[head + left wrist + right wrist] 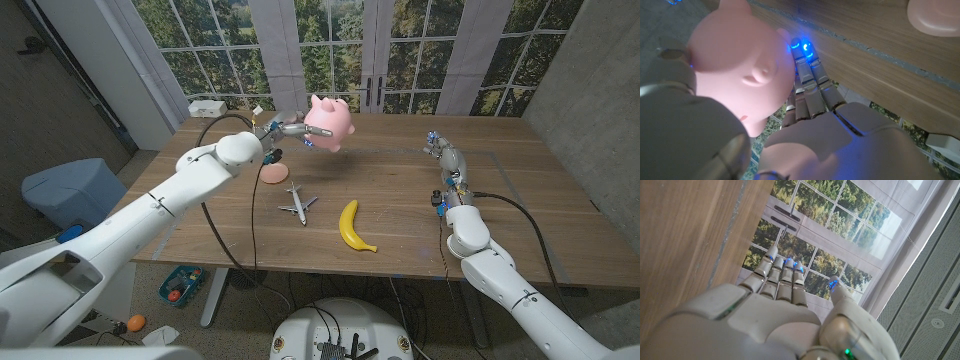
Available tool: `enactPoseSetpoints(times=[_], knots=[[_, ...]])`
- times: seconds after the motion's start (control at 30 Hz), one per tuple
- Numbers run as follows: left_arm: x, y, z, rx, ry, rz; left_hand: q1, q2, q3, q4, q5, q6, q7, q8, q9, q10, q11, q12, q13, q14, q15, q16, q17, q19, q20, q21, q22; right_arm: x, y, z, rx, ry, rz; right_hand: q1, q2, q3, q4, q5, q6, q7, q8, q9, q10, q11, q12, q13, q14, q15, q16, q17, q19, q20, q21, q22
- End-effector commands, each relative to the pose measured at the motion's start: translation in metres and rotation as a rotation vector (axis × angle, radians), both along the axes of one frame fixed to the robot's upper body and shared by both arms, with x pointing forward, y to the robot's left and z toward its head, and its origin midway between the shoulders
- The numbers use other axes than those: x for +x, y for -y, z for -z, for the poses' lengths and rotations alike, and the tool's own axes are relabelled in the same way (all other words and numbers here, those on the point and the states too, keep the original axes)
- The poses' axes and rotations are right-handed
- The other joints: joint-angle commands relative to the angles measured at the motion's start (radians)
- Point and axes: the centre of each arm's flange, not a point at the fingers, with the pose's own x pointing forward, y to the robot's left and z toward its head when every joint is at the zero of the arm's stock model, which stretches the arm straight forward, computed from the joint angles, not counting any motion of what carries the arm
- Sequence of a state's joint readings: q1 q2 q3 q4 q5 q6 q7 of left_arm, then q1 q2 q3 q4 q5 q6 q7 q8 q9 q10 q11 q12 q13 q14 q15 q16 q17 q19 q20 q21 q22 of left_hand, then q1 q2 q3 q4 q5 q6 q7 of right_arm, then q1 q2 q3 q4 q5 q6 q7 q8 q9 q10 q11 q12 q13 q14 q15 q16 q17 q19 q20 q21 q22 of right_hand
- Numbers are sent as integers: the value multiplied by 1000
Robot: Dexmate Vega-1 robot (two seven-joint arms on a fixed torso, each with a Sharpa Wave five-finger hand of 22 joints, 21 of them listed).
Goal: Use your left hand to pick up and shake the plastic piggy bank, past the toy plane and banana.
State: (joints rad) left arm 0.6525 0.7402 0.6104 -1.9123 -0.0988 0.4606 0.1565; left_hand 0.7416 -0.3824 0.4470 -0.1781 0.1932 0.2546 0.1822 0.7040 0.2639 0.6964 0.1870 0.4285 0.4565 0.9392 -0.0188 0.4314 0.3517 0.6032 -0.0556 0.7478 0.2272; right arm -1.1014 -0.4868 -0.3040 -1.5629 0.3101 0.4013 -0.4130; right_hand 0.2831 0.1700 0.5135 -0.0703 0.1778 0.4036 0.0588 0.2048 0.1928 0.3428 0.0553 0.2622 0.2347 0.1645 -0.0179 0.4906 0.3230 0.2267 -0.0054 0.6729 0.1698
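The long wooden table (400, 215) stretched toward the windows, and above its far left part the glossy pink plastic piggy bank (329, 123) hung clear of the surface, grasped by the left hand (284, 130), whose fingers (807, 75) pressed against its flank. For a good shake, short quick wrist movements seemed wisest, with firm pressure so the smooth shell would not slip, and enough height over the curved yellow banana (353, 226) and the small white toy plane (297, 205) lying nearer the robot. The right hand (442, 155) waited at the table's right side, fingers straight and released, holding nothing.
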Motion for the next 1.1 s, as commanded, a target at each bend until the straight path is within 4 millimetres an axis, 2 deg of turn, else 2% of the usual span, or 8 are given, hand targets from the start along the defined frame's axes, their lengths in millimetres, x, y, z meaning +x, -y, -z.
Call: enactPoseSetpoints(times=[0.03, 0.17, 0.67, 0.93, 1.1], knots=[[-25, 1, 3, -64, 210, -396, 518, 513, 8, 3, 6, 536, -230, 12, 6, 397, -386, -4, -1, 105, -222, -3, 4, -3, -25, 11, 0, 1, 2, 0, 1, -1, -4, 11, 7, 1, 7, 6, 3, -2, 0, 4, 9, 0, -1, 2, 5, -2, -6, 4, 11, -1, -3, 4], [-25, 0, 4, -111, 218, -410, 517, 512, 7, 3, 7, 537, -231, 12, 5, 400, -387, -6, -2, 106, -222, -4, 5, -3, -26, 14, -2, 1, 3, 1, 6, -2, -3, 11, 7, 1, 7, 6, 3, -2, 0, 3, 9, -2, -1, 2, 5, -1, -6, 4, 12, -1, -4, 4], [-23, 2, 4, -102, 190, -385, 514, 510, 5, 4, 7, 535, -229, 11, 5, 405, -387, -12, -1, 107, -222, -7, 7, -5, -28, 24, -6, 2, 3, 0, 8, -4, 2, 11, 7, 0, 7, 5, 3, -1, -1, 3, 9, -1, -2, 2, 6, 0, -7, 4, 13, 0, -8, 4], [-18, 1, 1, -134, 120, -312, 513, 512, 5, 5, 8, 536, -227, 12, 5, 408, -387, -14, -1, 110, -222, -7, 9, -6, -29, 29, -8, 1, 4, 1, 5, -3, 3, 11, 7, 0, 7, 6, 4, -1, 0, 3, 10, 0, -2, 2, 6, 1, -8, 4, 14, 1, -10, 4], [-10, -3, -3, -160, 32, -185, 512, 512, 5, 5, 8, 536, -227, 12, 5, 409, -387, -16, 1, 111, -222, -8, 9, -7, -29, 33, -10, 1, 5, 1, 12, -4, 4, 11, 7, 0, 7, 6, 4, 1, 0, 3, 11, -1, -2, 2, 6, 1, -8, 5, 16, 2, -11, 4]])
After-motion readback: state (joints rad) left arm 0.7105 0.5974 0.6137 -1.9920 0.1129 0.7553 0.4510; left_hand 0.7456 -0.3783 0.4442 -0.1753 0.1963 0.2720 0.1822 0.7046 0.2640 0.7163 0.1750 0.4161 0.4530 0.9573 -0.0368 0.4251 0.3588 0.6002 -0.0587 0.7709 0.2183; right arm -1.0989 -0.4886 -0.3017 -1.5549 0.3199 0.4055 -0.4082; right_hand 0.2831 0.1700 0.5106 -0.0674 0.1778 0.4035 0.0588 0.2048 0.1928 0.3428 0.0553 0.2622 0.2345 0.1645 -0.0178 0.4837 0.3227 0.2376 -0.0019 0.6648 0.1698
